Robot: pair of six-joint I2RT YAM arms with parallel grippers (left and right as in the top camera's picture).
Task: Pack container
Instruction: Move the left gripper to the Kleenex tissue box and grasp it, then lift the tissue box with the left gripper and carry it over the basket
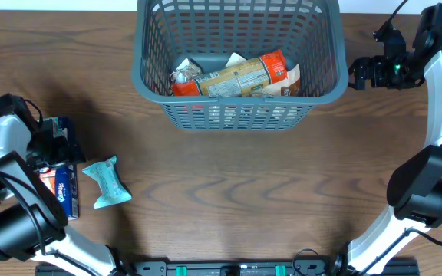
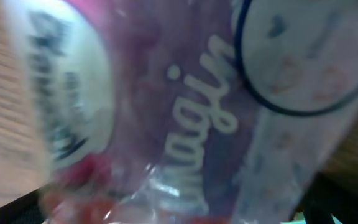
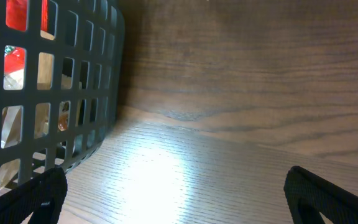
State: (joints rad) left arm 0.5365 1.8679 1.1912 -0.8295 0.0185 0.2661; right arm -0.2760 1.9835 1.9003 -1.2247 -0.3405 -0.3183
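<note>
A teal pouch [image 1: 107, 182] and a blue wrapped pack [image 1: 66, 188] are seen at 8 o'clock. The left gripper [image 1: 52, 146] is held over the pack, and its jaws are wide open. The right gripper [image 3: 179, 199] is held with its jaws wide apart, just off the container's [image 1: 236, 115] 3 o'clock wall. The container is set at 12 o'clock, mouth upward, long axis 9 to 3, and a printed food packet [image 1: 244, 75] is laid inside. All is borne by a dark wood-grain table [image 1: 229, 192].

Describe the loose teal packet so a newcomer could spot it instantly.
Start at the grey basket at the top of the overhead view, then drop to lower left. The teal packet lies flat on the table, just right of the blue pack; it alone is teal.
</note>
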